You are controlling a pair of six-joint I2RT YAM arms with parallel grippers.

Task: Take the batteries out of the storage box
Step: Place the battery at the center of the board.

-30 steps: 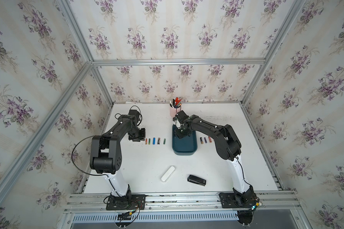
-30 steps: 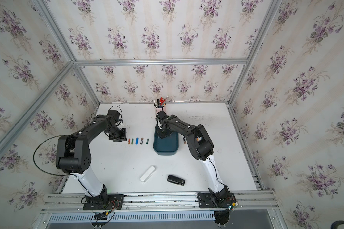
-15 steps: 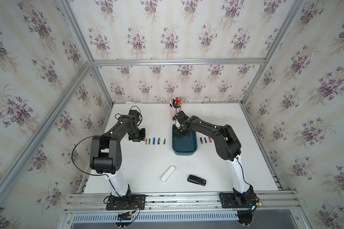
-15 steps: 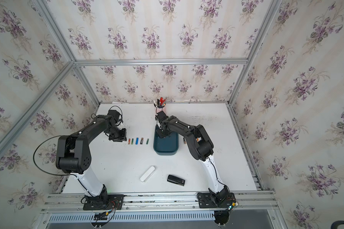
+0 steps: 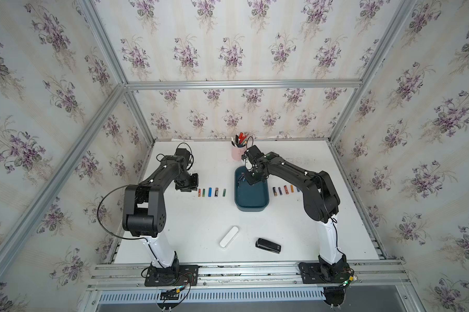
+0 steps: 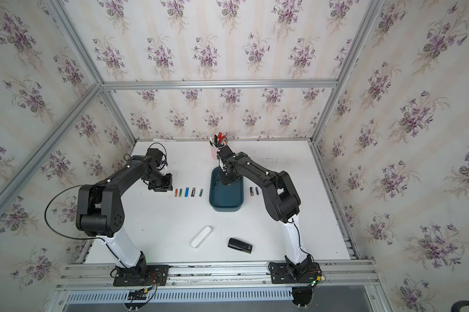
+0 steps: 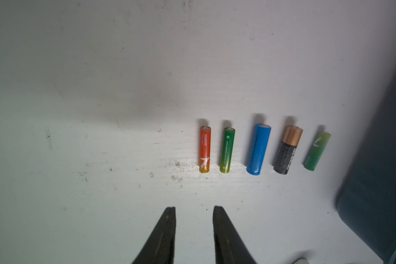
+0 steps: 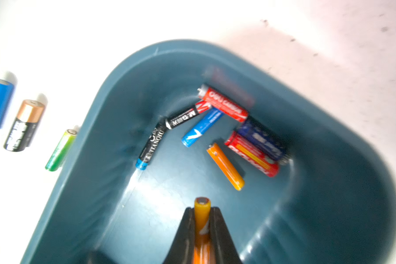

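Right wrist view: right tool [image 8: 202, 211] clamps an orange battery [image 8: 202, 203] — left wrist view: left tool [image 7: 194, 208], slightly parted, empty, faces the "HUATAI" battery [image 7: 204, 149].

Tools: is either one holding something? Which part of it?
The right tool pinches an orange battery by its sides, near one end. The left tool holds nothing.

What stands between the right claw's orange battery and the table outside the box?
Only the wall of the storage box. The right claw grips the orange battery, apart from the other batteries lying in its corner.
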